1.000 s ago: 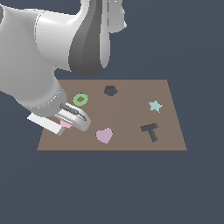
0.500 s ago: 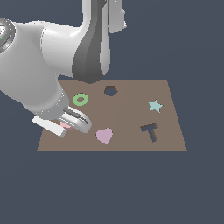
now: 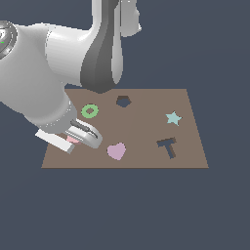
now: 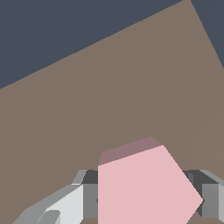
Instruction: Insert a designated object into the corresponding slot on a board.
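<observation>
While gripper point(image 3: 73, 140) clamps pink pentagon point(image 4: 146, 188), green ring point(image 3: 90, 111) nearby, heart point(image 3: 116, 151) beside

The board point(image 3: 146, 132) looks matt, flat brown and smooth. The pentagon point(image 4: 144, 188) is matt pale pink. The arm point(image 3: 44, 83) has a smooth, faintly glossy grey-white shell.

Dark blue-grey floor point(image 3: 215, 210), brown board point(image 3: 146, 122) flat on it, nothing else directly on floor

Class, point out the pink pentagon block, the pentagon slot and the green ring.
pink pentagon block point(image 4: 144, 188), wrist view, flat top face.
pentagon slot point(image 3: 123, 101), exterior view, dark centre.
green ring point(image 3: 84, 112), exterior view, its band.
</observation>
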You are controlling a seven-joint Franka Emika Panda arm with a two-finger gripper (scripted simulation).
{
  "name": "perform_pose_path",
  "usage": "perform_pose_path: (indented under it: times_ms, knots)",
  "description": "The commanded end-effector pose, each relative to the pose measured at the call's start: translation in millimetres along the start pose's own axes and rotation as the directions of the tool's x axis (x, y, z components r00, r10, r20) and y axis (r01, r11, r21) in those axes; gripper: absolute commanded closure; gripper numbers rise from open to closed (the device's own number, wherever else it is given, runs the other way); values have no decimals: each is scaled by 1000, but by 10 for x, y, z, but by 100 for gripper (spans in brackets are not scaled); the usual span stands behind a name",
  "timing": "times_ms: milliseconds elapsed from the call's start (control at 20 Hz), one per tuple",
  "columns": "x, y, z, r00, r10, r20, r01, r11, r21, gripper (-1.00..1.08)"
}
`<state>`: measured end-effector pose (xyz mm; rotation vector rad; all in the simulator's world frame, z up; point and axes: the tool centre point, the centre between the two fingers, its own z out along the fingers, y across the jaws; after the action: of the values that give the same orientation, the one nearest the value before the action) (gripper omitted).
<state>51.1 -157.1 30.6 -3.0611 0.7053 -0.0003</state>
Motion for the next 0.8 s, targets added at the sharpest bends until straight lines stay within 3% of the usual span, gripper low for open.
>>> perform_pose_path:
  times_ms: [0, 450, 750]
  knots:
    - [12, -14, -22, 1000, -1, -4, 1, 1000, 3, 108]
    - [248, -305, -500, 995, -25, -92, 32, 997, 68, 108]
    - [256, -316, -518, 995, -27, -96, 33, 997, 70, 108]
